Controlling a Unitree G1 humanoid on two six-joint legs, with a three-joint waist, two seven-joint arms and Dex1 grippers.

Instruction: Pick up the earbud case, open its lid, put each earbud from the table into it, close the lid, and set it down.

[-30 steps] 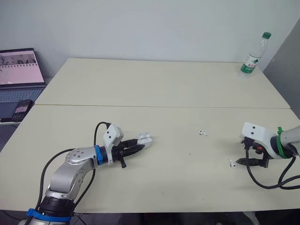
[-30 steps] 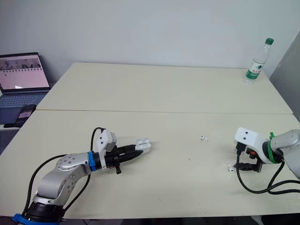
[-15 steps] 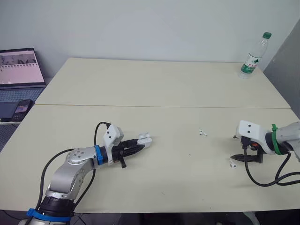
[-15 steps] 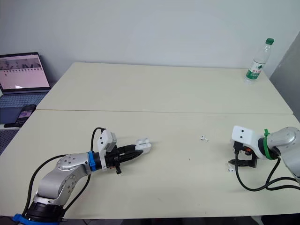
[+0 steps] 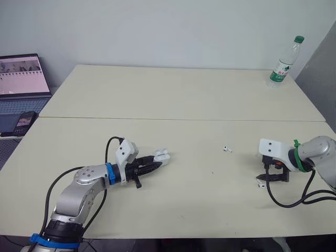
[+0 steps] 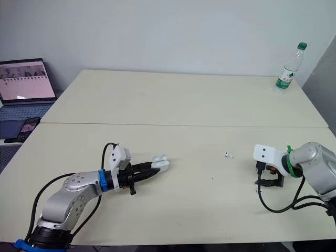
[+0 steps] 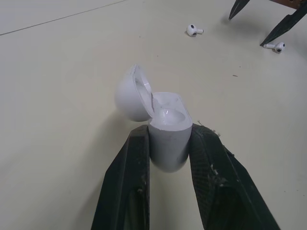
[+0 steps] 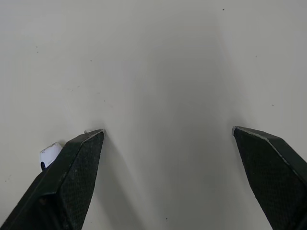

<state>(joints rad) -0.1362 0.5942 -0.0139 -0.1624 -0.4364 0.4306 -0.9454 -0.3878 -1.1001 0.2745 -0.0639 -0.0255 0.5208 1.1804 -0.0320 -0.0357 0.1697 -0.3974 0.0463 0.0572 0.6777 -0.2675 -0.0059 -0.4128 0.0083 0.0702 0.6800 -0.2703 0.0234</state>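
The white earbud case is held just above the table, lid tipped open, with my left gripper shut on its body. It also shows in the head view as the case at the left gripper. One white earbud lies at mid-table. The second earbud lies by my right gripper, just outside one finger and partly hidden by it. The right gripper is open wide, tips close to the table, with nothing between them.
A water bottle stands at the far right corner. An open laptop and a phone sit off the table's left side. A seam runs across the table.
My right gripper has swung leftward and turned over the nearer earbud. The left gripper and case have not moved.
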